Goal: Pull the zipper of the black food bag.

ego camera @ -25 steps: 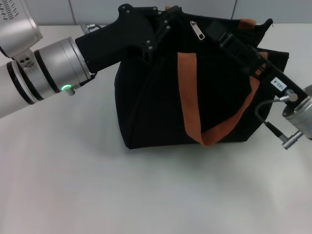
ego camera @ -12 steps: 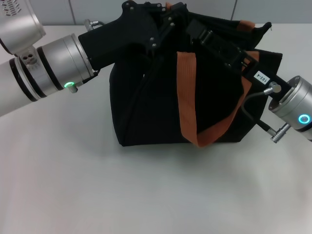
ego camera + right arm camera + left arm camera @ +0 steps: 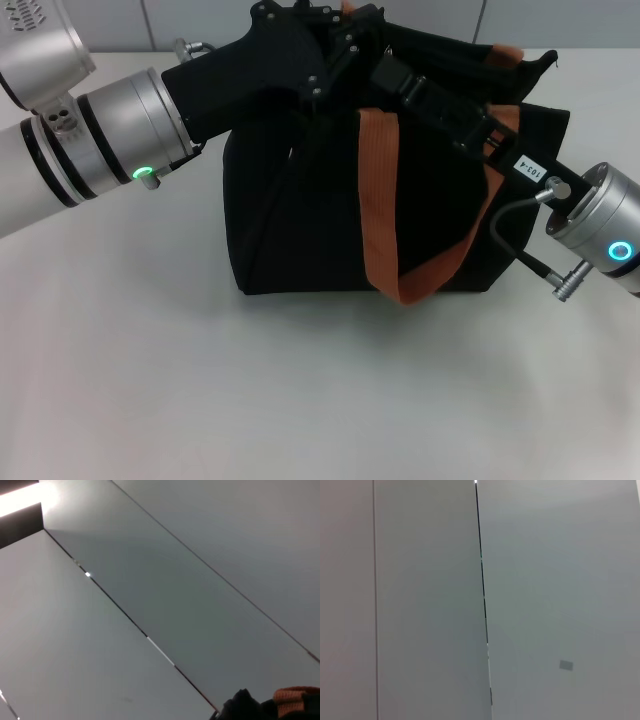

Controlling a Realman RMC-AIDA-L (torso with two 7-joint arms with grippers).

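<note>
The black food bag (image 3: pixel 330 220) sits on the white table (image 3: pixel 250 400), its orange strap (image 3: pixel 380 210) hanging down the front. Both arms reach over the bag's top. The left end effector (image 3: pixel 335 50) probably steadies the bag while the right end effector (image 3: pixel 385 70) reaches for the zipper, which it hides. I cannot tell either grip.

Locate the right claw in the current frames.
In the head view the right claw reaches in from the right side onto the top of the black food bag, close to the left claw and just above the orange strap.
</note>
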